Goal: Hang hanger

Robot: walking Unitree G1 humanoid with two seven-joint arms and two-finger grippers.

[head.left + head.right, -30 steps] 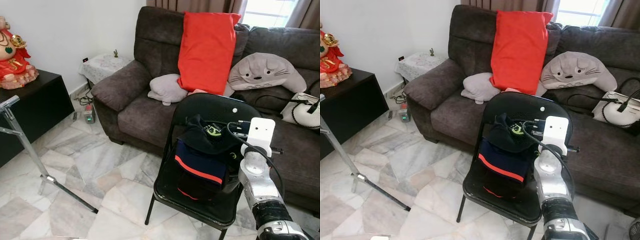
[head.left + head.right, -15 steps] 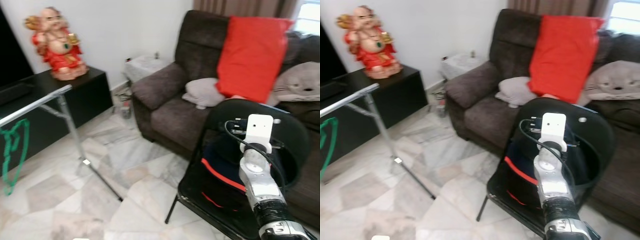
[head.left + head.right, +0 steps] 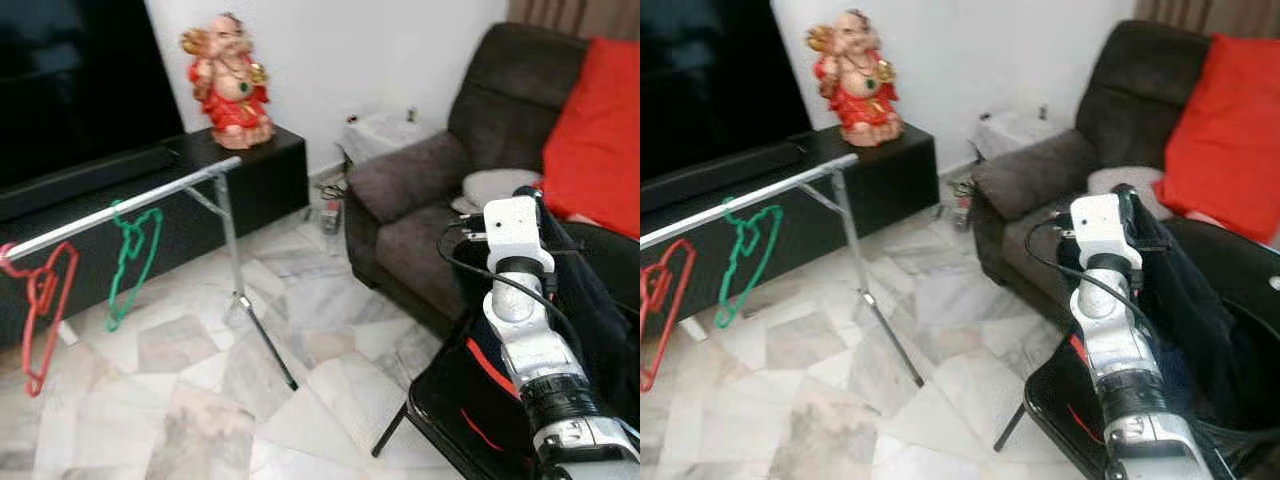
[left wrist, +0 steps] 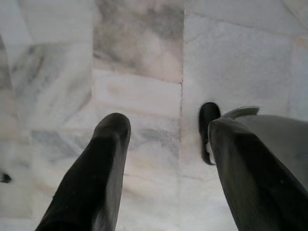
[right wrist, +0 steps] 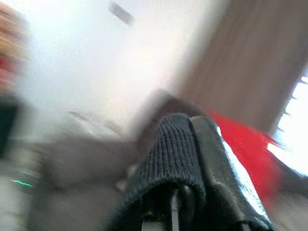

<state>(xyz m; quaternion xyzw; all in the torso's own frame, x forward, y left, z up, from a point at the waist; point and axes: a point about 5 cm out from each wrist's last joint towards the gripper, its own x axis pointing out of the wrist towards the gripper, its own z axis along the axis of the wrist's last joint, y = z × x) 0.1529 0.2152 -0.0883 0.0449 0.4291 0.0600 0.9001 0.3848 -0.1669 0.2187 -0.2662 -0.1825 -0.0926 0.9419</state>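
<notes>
A silver rack rail point(image 3: 130, 205) crosses the left side, with a green hanger point(image 3: 130, 250) and a red hanger point(image 3: 40, 300) hanging on it. My right arm, with its white wrist camera point(image 3: 512, 225), is raised on the right. A dark garment hangs from it over the black chair. In the right wrist view my right gripper point(image 5: 190, 125) is shut on the garment's dark knit edge point(image 5: 163, 159); any hanger inside is hidden. My left gripper point(image 4: 166, 144) hangs open over the marble floor.
A black low cabinet point(image 3: 250, 175) with a red figurine point(image 3: 228, 80) and a dark screen point(image 3: 70, 80) lines the wall. The rack's leg point(image 3: 255, 320) slants across the floor. A brown sofa point(image 3: 420, 190) with a red cushion point(image 3: 595, 130) and the black folding chair point(image 3: 450, 400) stand right.
The view has swung left, bringing the rack and its two hangers into sight. The dark garment has come up off the chair seat and now hangs from my raised right gripper.
</notes>
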